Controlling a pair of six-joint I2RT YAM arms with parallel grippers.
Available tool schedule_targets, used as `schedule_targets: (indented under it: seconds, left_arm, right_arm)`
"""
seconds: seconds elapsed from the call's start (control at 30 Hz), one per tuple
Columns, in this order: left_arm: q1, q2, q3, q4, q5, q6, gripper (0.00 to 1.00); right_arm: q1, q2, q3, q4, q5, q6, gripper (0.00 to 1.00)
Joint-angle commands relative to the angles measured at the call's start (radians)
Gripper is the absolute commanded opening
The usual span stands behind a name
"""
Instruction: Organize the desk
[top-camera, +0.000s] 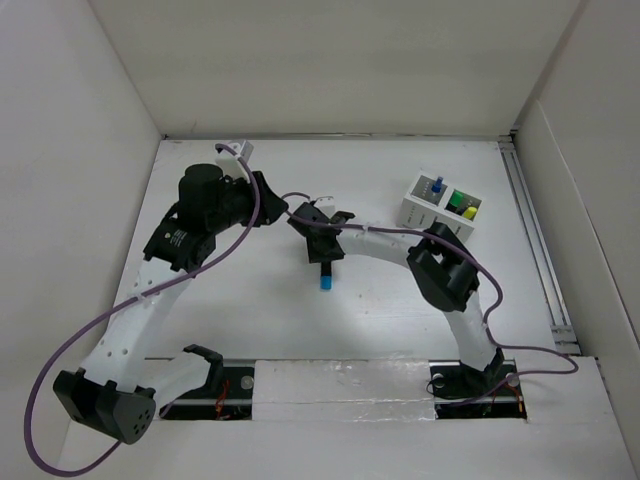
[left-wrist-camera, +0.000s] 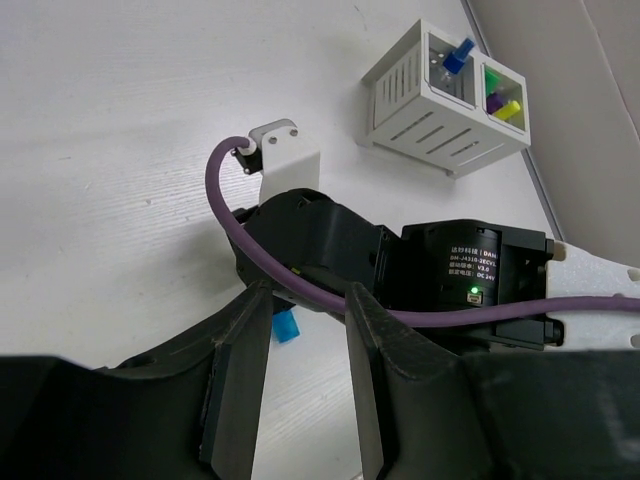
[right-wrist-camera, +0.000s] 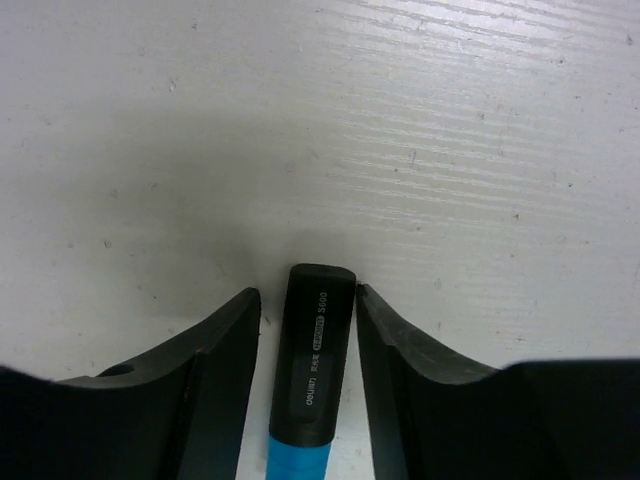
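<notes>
A blue highlighter with a black cap (right-wrist-camera: 315, 370) lies flat on the white desk (top-camera: 240, 300). My right gripper (right-wrist-camera: 308, 293) is down at the desk with its jaws on either side of the cap. The right finger touches the cap and a small gap shows at the left finger. In the top view the right gripper (top-camera: 322, 258) is at the desk's middle, with the blue end of the highlighter (top-camera: 326, 284) poking out below it. My left gripper (left-wrist-camera: 310, 292) is open and empty, held above the right arm's wrist; it shows in the top view (top-camera: 262, 205).
A small white slotted organiser box (top-camera: 441, 203) stands at the back right, holding blue, green and yellow items; it also shows in the left wrist view (left-wrist-camera: 440, 110). A metal rail (top-camera: 535, 240) runs along the desk's right edge. White walls enclose the desk.
</notes>
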Motion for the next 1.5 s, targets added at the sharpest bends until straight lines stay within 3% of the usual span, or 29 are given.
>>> schedule_targets:
  seconds: [0.0,0.17,0.33,0.6,0.97,1.27,1.43,1.47]
  left_arm:
    - [0.006,-0.026,0.048,0.012,-0.022,0.009,0.31]
    - [0.006,-0.023,0.076,0.023,-0.022,-0.005,0.31]
    - [0.006,-0.022,0.055,0.023,-0.012,-0.002,0.31]
    - [0.006,0.001,0.045,0.025,0.002,0.006,0.31]
    - [0.006,0.061,0.108,0.042,0.013,-0.019,0.32]
    - [0.006,0.141,0.183,0.065,0.053,-0.055,0.32]
    - [-0.013,0.173,0.205,0.106,0.067,-0.071,0.32]
    - [-0.013,0.173,0.205,0.106,0.067,-0.071,0.32]
  right_arm:
    - [0.003,0.071,-0.016,-0.112,0.037,-0.03,0.47]
    - [0.003,0.051,-0.054,-0.089,0.026,-0.037,0.14]
    - [0.003,-0.108,-0.134,0.008,-0.011,-0.052,0.0]
    - [-0.024,-0.368,-0.222,0.126,-0.077,-0.101,0.0]
    - [-0.208,-0.716,-0.378,0.181,-0.21,-0.098,0.0]
    - [-0.501,-0.937,-0.421,0.184,-0.317,-0.147,0.0]
    - [-0.737,-0.957,-0.385,0.177,-0.368,-0.184,0.0]
    - [-0.738,-0.957,-0.384,0.177,-0.368,-0.184,0.0]
